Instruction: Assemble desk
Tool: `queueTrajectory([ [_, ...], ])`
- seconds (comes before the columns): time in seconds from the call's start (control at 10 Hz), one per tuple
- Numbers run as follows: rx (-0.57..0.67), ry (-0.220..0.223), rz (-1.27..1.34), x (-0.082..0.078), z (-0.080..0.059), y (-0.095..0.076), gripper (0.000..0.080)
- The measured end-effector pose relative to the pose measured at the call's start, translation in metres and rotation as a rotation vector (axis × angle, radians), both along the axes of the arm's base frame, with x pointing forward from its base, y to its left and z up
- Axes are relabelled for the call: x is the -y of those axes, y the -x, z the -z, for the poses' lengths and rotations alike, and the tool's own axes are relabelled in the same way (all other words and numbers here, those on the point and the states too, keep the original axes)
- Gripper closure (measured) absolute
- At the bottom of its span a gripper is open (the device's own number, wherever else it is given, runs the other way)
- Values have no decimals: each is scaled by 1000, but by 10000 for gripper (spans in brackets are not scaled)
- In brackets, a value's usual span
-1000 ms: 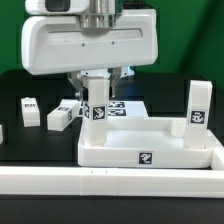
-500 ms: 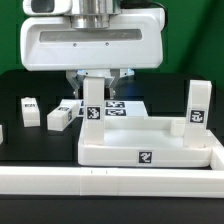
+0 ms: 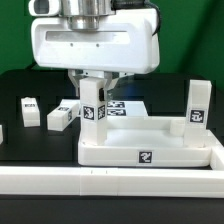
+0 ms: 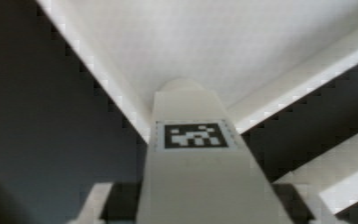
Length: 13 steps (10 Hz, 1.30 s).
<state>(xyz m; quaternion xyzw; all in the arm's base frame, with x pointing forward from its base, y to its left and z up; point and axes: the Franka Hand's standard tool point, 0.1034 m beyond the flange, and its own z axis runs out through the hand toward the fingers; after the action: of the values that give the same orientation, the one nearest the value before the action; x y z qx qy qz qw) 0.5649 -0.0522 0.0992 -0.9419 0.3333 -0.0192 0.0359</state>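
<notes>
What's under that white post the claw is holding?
The leg in the gripper stands over the near corner of the desk slab, on the exterior view's left. The leg itself hides any socket below.

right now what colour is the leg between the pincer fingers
The leg is white with a black-and-white square tag; clearest in wrist view.

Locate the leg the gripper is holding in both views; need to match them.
Exterior view: the leg stands upright, centre-left in the picture, at the slab's front corner on the exterior view's left.
Wrist view: the leg fills the middle of the picture, seen lengthwise, pointing toward the slab.
Shared landmark: the square tag on the leg's face.
</notes>
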Motion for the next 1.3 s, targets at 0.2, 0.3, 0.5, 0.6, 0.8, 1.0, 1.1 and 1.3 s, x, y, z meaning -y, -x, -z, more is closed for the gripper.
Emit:
queueTrajectory([
  [0.2,-12,-10,142,-2,0,0,509],
  [0.3,-15,-15,222,-3,0,0,509],
  [0.5,-14,-14,199,-2,0,0,500],
  [0.6,-12,-12,163,-3,1,0,500],
  [0.8,-6,0,23,-1,1,0,325],
  [1.0,5,12,-185,-2,1,0,159],
  [1.1,9,16,-248,-1,1,0,152],
  [1.3,23,30,-447,-1,-1,-2,152],
])
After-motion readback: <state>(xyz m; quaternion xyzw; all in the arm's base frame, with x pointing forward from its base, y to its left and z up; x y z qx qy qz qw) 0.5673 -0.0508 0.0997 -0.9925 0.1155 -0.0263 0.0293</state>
